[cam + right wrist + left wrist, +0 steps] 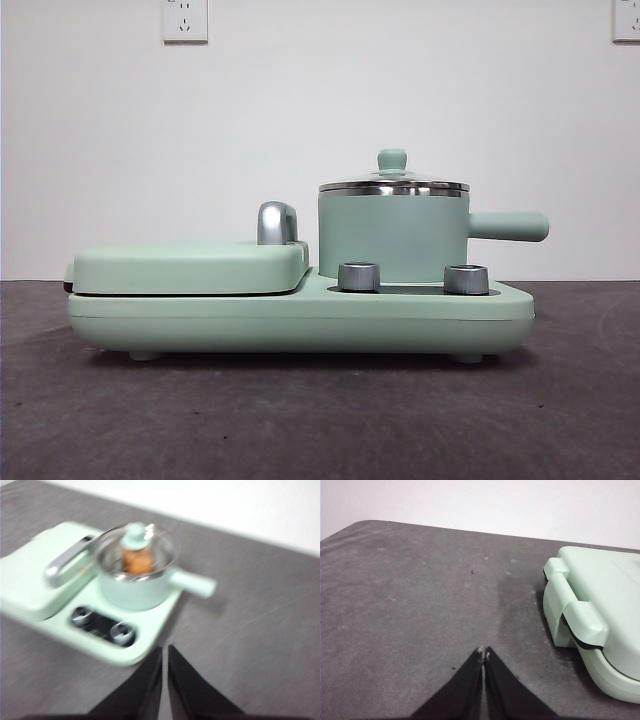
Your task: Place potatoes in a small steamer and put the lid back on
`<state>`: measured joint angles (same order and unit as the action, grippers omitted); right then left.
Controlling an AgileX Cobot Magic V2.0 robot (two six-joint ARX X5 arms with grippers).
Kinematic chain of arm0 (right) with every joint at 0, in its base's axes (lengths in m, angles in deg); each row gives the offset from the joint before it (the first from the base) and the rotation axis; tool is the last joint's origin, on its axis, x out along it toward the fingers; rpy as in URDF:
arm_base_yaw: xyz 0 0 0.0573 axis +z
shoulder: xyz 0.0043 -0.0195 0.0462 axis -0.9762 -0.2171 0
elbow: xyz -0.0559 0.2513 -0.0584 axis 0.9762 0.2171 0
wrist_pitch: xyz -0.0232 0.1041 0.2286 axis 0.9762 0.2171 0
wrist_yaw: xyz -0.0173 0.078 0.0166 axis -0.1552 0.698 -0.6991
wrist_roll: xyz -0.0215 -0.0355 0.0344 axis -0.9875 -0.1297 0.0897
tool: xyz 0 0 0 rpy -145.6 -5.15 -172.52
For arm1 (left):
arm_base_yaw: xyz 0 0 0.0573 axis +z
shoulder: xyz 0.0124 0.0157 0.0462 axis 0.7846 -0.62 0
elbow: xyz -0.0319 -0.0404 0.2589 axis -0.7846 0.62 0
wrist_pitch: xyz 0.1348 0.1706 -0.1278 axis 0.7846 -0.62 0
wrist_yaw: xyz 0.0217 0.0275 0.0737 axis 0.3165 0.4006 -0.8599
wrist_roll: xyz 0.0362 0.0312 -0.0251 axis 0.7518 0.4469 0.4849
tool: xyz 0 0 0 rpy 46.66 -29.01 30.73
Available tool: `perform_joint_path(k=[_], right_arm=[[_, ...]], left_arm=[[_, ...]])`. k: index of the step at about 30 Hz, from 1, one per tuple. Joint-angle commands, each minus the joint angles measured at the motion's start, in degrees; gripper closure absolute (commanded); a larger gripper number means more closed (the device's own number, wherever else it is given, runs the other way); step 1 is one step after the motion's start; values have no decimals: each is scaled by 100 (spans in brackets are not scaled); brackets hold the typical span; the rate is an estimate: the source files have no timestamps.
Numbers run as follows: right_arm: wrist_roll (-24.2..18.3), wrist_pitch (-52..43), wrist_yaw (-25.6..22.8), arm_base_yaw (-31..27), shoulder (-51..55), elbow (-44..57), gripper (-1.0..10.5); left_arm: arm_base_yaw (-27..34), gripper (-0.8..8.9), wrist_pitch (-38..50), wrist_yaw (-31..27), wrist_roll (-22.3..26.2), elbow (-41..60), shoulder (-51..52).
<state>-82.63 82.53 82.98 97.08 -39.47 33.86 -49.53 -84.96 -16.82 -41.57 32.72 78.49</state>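
Dark grey, faintly mottled table top (300,420) stretching wide, with a plain white wall (300,120) behind it and two white wall sockets (185,20) up high. On the table sits the mint-green cooking base (300,318), with a flat mint-green griddle cover (190,268) on one half, a curved chrome handle (277,223) on it, and two round steel dials (359,277) along the front edge.

On the other half stands the small mint-green cylindrical steamer pot with a steel rim (393,238), upright, its straight side handle (508,226) lying level and pointing away from the griddle cover. The round glass lid with steel rim and mint-green knob (392,184) sits flat on the pot's rim, knob straight up. Through the glass in the right wrist view, the orange-brown potato (137,562) is inside the pot; the picture is too blurred to tell which way it lies.

The left gripper (484,653) hangs over bare table beside the end of the griddle cover, jaws pressed together, holding nothing. The right gripper (164,649) hovers off the dial side of the base, jaws nearly touching, also empty.
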Motion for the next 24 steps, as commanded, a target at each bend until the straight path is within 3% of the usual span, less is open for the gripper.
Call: perform_joint_path(k=[1, 5, 10, 15, 18, 24], right_arm=[[-415, -752, -24, -354, 304, 715, 932], [-577, -1991, -26, -883, 975, 2177, 932], [-483, -3346, -20, -1370, 1792, 3939, 932], [-321, -4367, 28, -1617, 2188, 5010, 932], [-317, -4629, 48, -1681, 2428, 5379, 932], [-317, -4256, 151, -1762, 2649, 5396, 932]], left_arm=[[9, 807, 72, -2, 46, 114, 9], [9, 807, 72, 0, 46, 114, 9], [9, 808, 72, 0, 46, 114, 9], [9, 807, 72, -2, 46, 114, 9], [9, 807, 72, -2, 46, 114, 9], [9, 808, 87, -2, 46, 111, 9]])
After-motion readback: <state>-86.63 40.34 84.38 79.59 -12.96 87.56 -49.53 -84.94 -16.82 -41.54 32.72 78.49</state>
